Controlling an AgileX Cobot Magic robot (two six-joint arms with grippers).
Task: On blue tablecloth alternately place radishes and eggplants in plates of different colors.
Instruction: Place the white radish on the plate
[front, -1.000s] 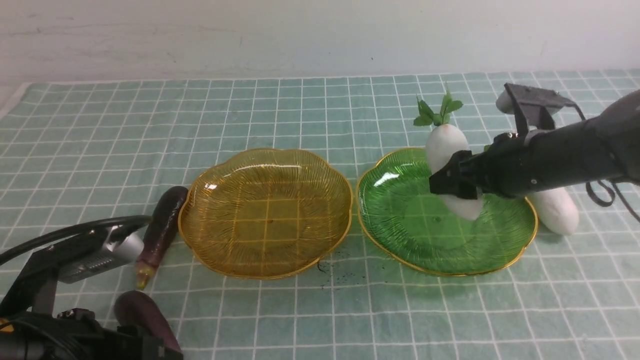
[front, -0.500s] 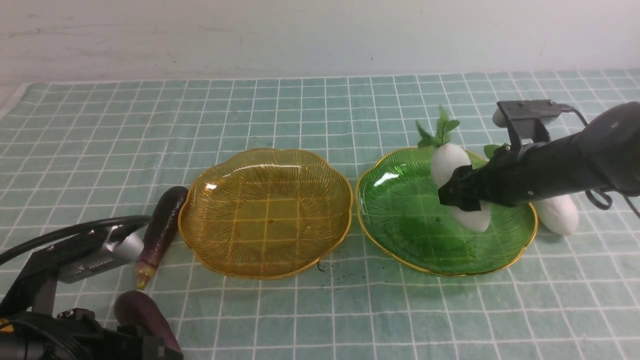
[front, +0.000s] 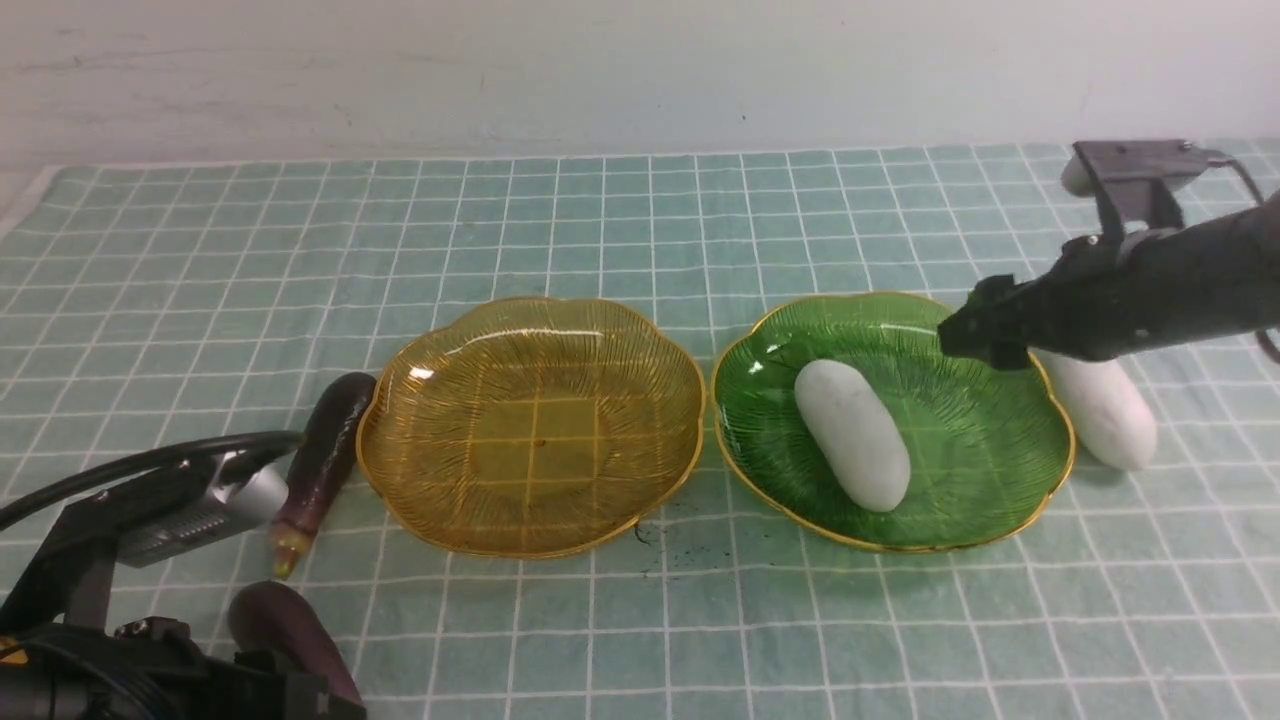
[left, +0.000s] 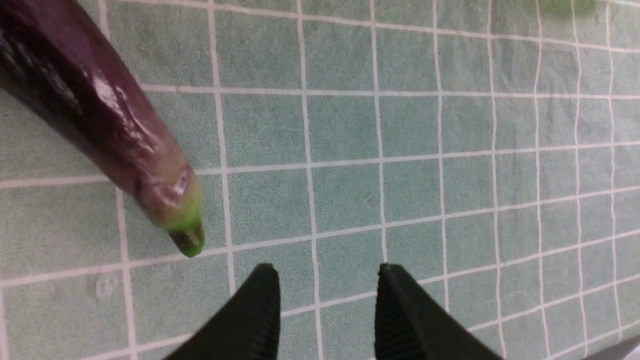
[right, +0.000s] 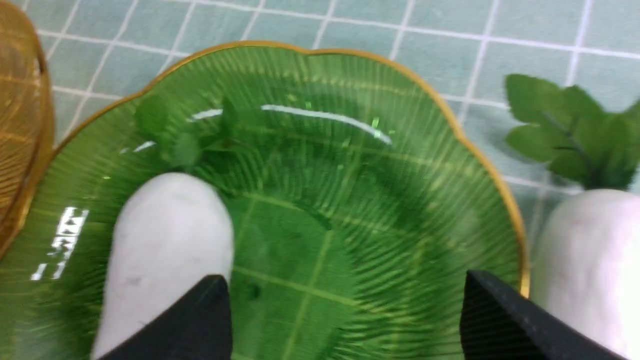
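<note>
Front view gives us the pale teal cloth with its thin white grid (front: 600, 220), and on it two translucent ribbed plates with gold rims side by side, nearly touching: the amber-yellow plate (front: 530, 430) on the left and the green plate (front: 1000, 470) on the right. The amber one holds nothing. A smooth white oblong radish (front: 852, 435) lies flat in the green plate, left of its middle; in the right wrist view we make out its leaves against the far part of the dish. The second white radish (front: 1100, 410) lies on the cloth just beside the green plate's right rim, partly hidden by the right arm.

Right wrist view shows us the right gripper (right: 345, 285) above that plate, its jaws spread wide with nothing between them.

A slim dark purple eggplant (front: 325, 450) lies on the cloth against the amber plate's left side, its pale stem end toward the robot. The other purple eggplant (front: 285, 625) lies nearer the robot, half covered by the left arm.

Left wrist view shows the left gripper (left: 326, 272) over bare cloth, jaws parted by a narrow gap and gripping nothing. A green eggplant stem tip (left: 185, 235) lies just beside one finger; it belongs to the eggplant nearer the robot.
</note>
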